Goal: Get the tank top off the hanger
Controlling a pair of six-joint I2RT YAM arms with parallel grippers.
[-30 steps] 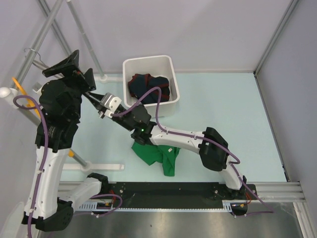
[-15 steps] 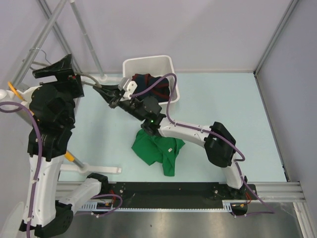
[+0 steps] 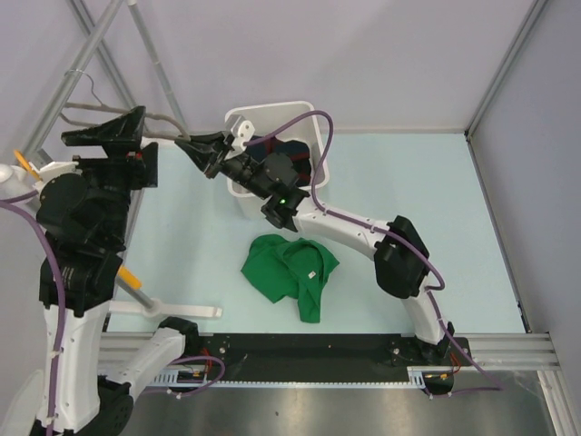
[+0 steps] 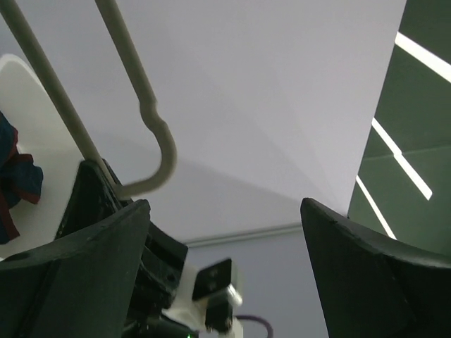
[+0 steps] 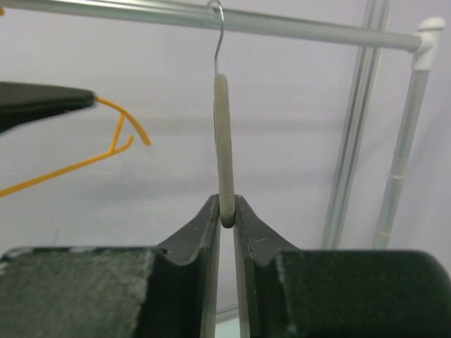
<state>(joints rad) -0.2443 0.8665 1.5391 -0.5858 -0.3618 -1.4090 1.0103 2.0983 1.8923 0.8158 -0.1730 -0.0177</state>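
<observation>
Comparing with a second ago, I find my right arm stretched further forward and right. Its right gripper (image 5: pixel 227 211) is clamped on the lower edge of the thin grey-beige hanger with a silver wire hook (image 5: pixel 224 141), and that hook now reaches over the silver tube rail (image 5: pixel 296 24). My left gripper (image 4: pixel 225 204) has swung out leftward beside the rail, jaws spread wide with nothing between them. The bright green sleeveless tank top (image 3: pixel 289 272) lies crumpled where it was, off the hanger and no longer under the arm. It rests on the pale blue-green table (image 3: pixel 427 209), enclosed by plain grey-lilac walls. A white plastic bin (image 3: pixel 272 116) holds a dark navy garment with red stripes (image 3: pixel 292 156). A bright orange hanger (image 5: pixel 120 132) hangs left of the grey one.
</observation>
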